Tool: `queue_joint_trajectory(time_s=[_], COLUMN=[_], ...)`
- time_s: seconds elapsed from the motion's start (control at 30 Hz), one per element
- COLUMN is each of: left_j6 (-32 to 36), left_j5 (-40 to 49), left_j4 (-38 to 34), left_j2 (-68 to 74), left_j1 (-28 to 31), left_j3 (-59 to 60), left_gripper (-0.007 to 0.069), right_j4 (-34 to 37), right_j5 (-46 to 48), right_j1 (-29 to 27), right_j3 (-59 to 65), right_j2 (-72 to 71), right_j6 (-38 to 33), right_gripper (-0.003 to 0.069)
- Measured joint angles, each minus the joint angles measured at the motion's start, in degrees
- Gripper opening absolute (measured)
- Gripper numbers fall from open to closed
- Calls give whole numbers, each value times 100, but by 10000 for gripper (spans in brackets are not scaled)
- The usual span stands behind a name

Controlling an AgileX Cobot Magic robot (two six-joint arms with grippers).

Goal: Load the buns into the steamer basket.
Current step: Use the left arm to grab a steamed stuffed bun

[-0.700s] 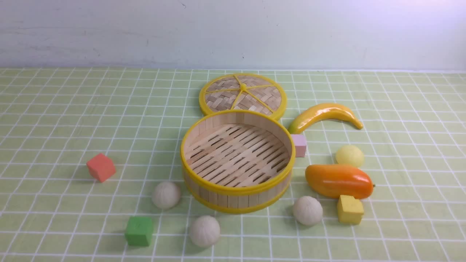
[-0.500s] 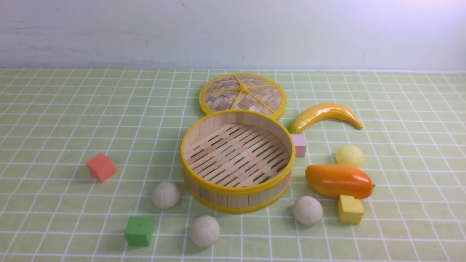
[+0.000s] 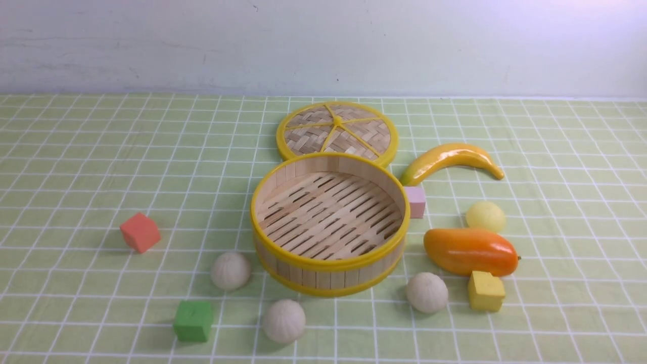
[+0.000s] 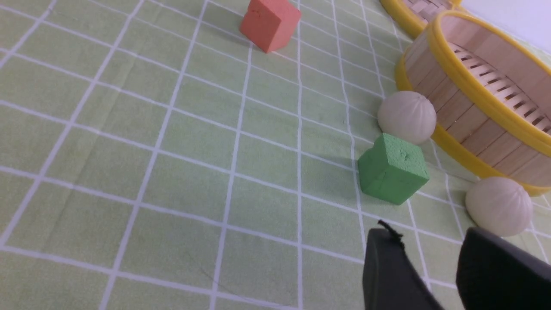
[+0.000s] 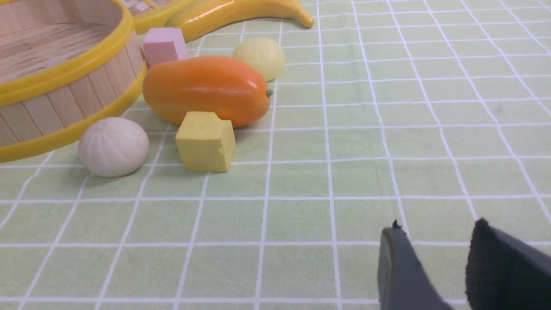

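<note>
The steamer basket (image 3: 328,264) stands empty mid-table, its rim and wall also showing in the left wrist view (image 4: 456,107) and the right wrist view (image 5: 64,69). Three off-white buns lie on the cloth around its front: one (image 3: 230,270), another (image 3: 283,320) and a third (image 3: 427,292). A pale yellow bun (image 3: 485,216) sits to the right behind the mango. Neither gripper shows in the front view. My left gripper (image 4: 430,241) is open above the cloth, well away from any bun (image 4: 497,206). My right gripper (image 5: 435,234) is open, well away from a bun (image 5: 113,146).
The woven lid (image 3: 337,132) lies behind the basket. An orange mango (image 3: 470,251), a banana (image 3: 452,159), a pink cube (image 3: 415,201) and a yellow cube (image 3: 485,290) crowd the right side. A green cube (image 3: 193,320) and a red cube (image 3: 140,232) sit at the left.
</note>
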Motion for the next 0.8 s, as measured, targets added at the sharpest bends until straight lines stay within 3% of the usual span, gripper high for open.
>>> queue_joint_trajectory(time_s=[0.2,0.37,0.5,0.6,0.7,0.73,0.8], left_j6=[-271,-1345,-1583,-1584,-966,-947,-847], left_j5=[-558,-1677,-2220,-1485,-4,91,1428], left_j4=[-306,-2028,-2416,-2346,-1765,-1689,-1171], left_j2=[0,0,0,0,474,606,1639], left_j1=[0,0,-17,-214,-571,-586,-705], left_j3=[0,0,-84,-888,-2287,-2360,-3233], left_gripper=[237,237,235,209,134,125,68], right_j4=[0,0,0,0,0,0,0], right_j5=[0,0,0,0,0,0,0], right_j1=[0,0,0,0,0,0,0], right_j3=[0,0,0,0,0,0,0], right_j2=[0,0,0,0,0,0,0], right_j6=[0,0,0,0,0,0,0], right_gripper=[239,239,239,239,239,239,239])
